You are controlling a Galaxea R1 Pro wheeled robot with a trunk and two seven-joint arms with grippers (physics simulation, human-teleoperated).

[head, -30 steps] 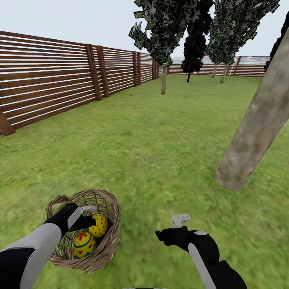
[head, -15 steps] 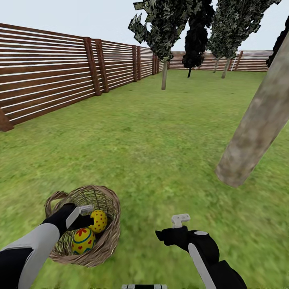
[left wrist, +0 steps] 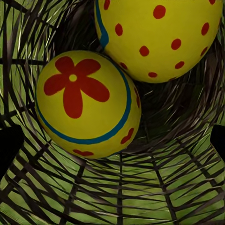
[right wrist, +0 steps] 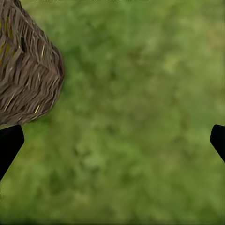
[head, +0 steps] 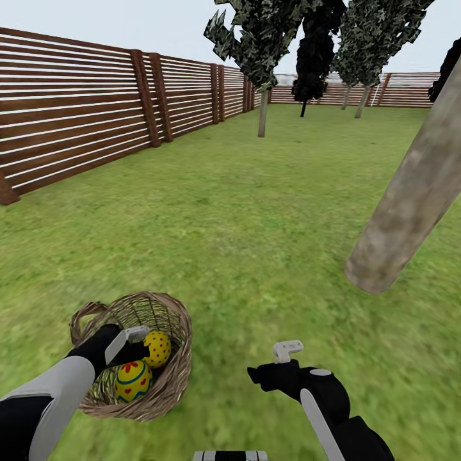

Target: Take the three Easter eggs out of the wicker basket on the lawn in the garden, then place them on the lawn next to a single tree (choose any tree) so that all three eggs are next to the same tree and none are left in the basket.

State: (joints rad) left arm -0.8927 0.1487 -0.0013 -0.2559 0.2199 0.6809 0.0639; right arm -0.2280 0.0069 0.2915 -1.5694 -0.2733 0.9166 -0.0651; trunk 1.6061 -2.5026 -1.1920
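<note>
The wicker basket [head: 181,336] sits on the lawn [head: 256,224] at the lower left. Two Easter eggs lie in it: a red-dotted egg [head: 157,347] [left wrist: 159,37] and a flower-painted egg [head: 133,381] [left wrist: 84,103]. A third egg is hidden or out of view. My left gripper [head: 143,352] [left wrist: 112,140] reaches into the basket, open, with its fingertips wide apart just short of the two eggs and holding nothing. My right gripper [head: 254,375] [right wrist: 112,143] hovers open over the grass to the right of the basket [right wrist: 28,79]. The tree's thick leaning trunk [head: 410,198] stands at the right.
A brown slat fence [head: 77,128] runs along the left and the far end. Thin-trunked trees [head: 262,115] and a dark narrow tree [head: 314,57] stand far back. Open grass stretches between the basket and the leaning trunk.
The whole picture has shifted a little upward, so the camera has moved. Both arms hold about the same pose, and my left gripper stays inside the basket.
</note>
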